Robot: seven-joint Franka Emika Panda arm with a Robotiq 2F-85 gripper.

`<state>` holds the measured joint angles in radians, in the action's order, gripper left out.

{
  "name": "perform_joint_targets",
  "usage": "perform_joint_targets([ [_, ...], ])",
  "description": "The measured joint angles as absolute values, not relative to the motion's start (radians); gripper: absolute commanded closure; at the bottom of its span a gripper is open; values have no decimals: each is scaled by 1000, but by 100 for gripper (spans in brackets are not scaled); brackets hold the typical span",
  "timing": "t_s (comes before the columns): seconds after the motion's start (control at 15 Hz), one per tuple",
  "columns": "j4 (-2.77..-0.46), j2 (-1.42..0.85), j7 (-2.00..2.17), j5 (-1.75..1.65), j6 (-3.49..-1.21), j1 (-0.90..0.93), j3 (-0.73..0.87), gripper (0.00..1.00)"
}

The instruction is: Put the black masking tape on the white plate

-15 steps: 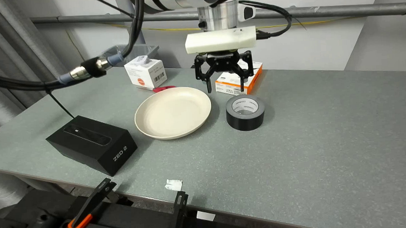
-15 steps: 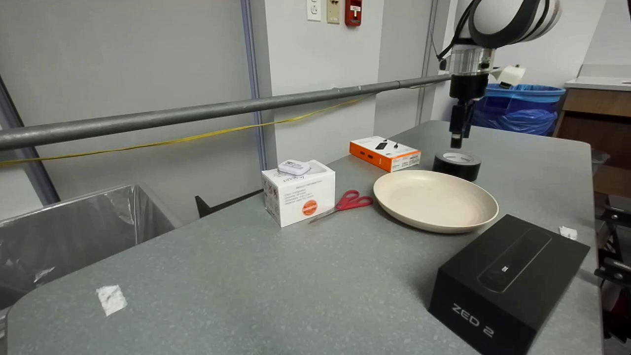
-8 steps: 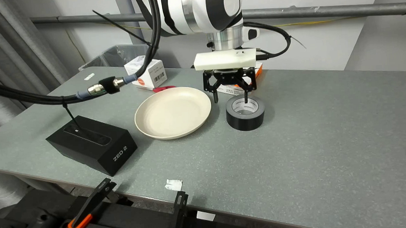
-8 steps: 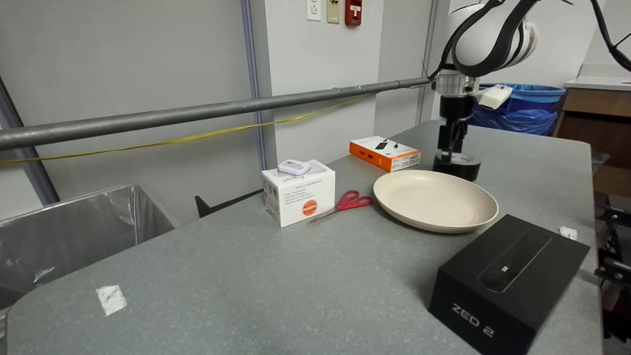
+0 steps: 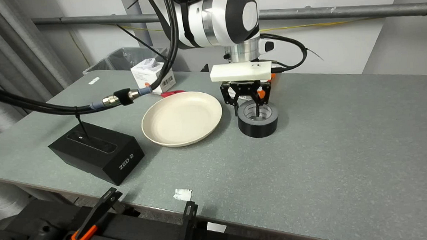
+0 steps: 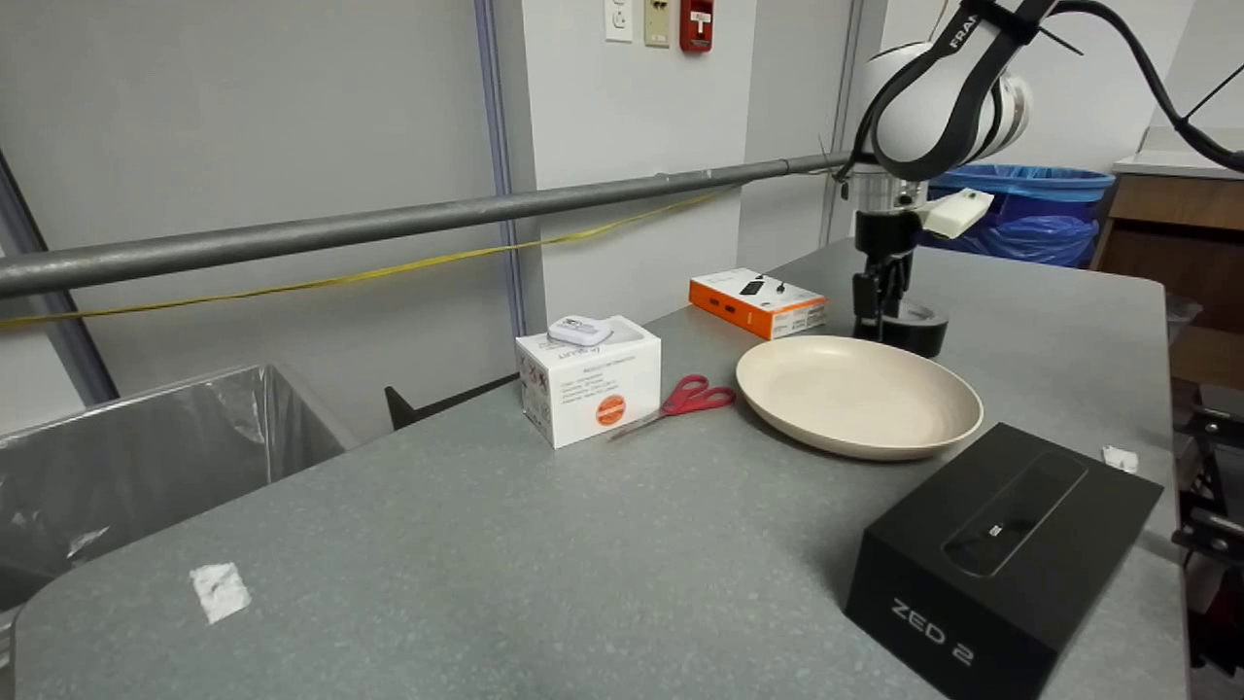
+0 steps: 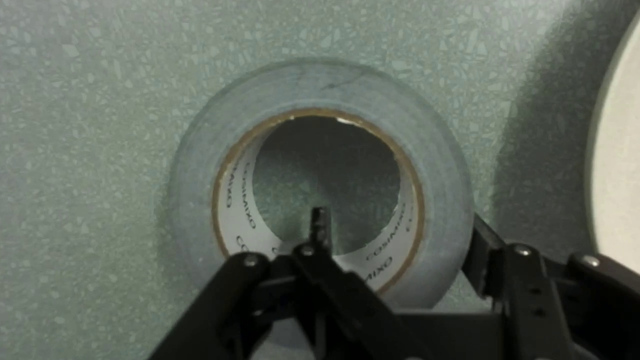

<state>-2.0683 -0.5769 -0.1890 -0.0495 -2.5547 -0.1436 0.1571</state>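
Straddling the wall of the black tape (image 5: pixel 258 129) now with the gripper (image 5: pixel 247 113), holding the fingers (image 7: pixel 320 227) partway apart! Standing one inside the hollow, clear of the inner wall, and the other against or just off the outside, toward the white plate (image 5: pixel 181 117); impossible to tell which. Seeing the tape lying flat on the grey table (image 5: pixel 327 165), near the plate but apart from it. Spotting red scissors (image 6: pixel 677 402) just beside the plate, an orange-and-white box (image 6: pixel 758 303) near the tape, a black box (image 5: pixel 96 150) across the plate from the tape.
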Motion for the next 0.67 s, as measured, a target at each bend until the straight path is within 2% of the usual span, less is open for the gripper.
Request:
perform_joint_targets([
  [0.27,-2047,-588,-171,-49,-2553,-144,150,95],
  [0.67,-2039,-566,-166,-51,-2552,-144,143,93],
])
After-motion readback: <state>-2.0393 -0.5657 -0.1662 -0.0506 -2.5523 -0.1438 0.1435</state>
